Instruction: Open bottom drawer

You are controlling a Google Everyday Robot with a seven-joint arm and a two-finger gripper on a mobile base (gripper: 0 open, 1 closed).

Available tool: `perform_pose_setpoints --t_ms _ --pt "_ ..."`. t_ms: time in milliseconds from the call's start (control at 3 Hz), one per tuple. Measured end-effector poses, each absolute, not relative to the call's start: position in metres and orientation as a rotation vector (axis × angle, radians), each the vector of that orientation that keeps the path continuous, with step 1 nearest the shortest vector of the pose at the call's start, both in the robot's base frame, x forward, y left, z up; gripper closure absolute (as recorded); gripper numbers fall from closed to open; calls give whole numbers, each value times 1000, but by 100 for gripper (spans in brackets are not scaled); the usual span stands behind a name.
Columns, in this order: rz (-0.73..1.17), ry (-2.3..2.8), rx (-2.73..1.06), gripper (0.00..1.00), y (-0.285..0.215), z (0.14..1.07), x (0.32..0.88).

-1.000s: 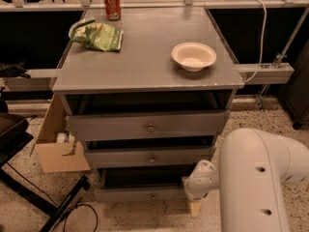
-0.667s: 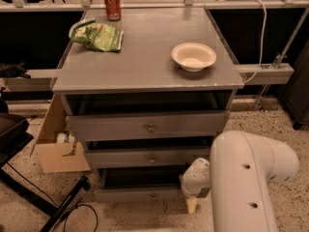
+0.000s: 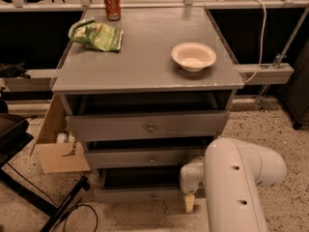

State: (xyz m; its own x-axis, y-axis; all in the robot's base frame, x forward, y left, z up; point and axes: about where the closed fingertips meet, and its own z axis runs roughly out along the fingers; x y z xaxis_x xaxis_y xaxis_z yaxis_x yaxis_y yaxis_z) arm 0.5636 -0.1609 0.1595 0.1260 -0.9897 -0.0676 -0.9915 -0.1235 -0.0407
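The grey cabinet (image 3: 145, 66) has three drawers. The bottom drawer (image 3: 130, 195) is the lowest one, a slim grey front with a small round knob (image 3: 153, 196) and a dark gap above it. My gripper (image 3: 189, 202) hangs from the white arm (image 3: 236, 178) at the drawer's right end, just right of the knob and level with the drawer front. It holds nothing that I can see. The middle drawer (image 3: 145, 157) and the top drawer (image 3: 145, 125) sit above it, each with its own knob.
On the cabinet top are a white bowl (image 3: 193, 56), a green chip bag (image 3: 99, 35) and a red soda can (image 3: 112, 4). A cardboard box (image 3: 58, 149) stands on the floor at the left, next to a black stand with cables (image 3: 58, 207). A grey rail (image 3: 268, 72) runs to the right.
My arm has swung left across the lower right of the view, and the gripper has shifted slightly left along the bottom drawer's front. The drawers look unmoved.
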Motion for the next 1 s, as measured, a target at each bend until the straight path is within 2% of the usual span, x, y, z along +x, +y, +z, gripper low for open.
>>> perform_pose_setpoints --t_ms 333,667,1000 --pt "92 2033 -2308 0 -160 146 558" --pt "162 2085 -2322 19 -177 132 525" --pt "162 2085 -2322 43 -176 138 525"
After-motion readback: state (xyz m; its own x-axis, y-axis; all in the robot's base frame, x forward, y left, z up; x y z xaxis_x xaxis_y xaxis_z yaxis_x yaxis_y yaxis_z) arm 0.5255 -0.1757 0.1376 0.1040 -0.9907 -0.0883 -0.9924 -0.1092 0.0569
